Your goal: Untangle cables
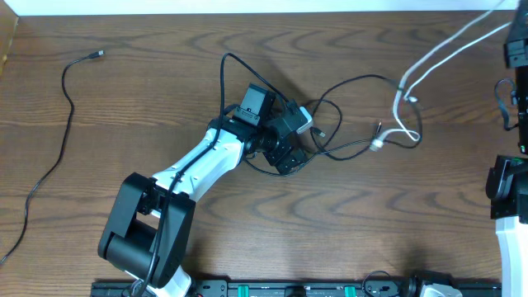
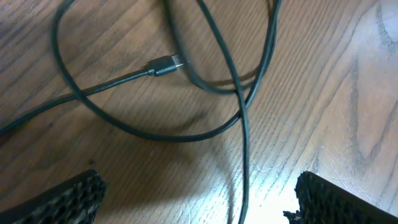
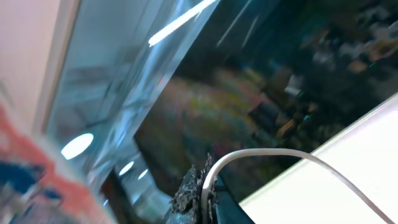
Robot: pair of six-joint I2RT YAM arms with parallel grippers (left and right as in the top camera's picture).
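Observation:
Black cables (image 1: 346, 115) lie in a loose tangle on the wooden table (image 1: 165, 99) at its middle. My left gripper (image 1: 289, 142) hangs open low over that tangle. In the left wrist view one black strand (image 2: 244, 174) runs between the spread fingertips (image 2: 68, 199), and a black plug (image 2: 165, 65) lies beyond. A white cable (image 1: 437, 54) rises from its plug end (image 1: 376, 144) toward the top right. My right gripper (image 3: 202, 186) is shut on the white cable (image 3: 273, 152), which arcs out of its fingers.
A separate black cable (image 1: 62, 132) snakes along the left side, its plug (image 1: 97, 54) near the back. The right arm's body (image 1: 511, 190) stands at the right edge. A black rail (image 1: 289, 289) runs along the front edge.

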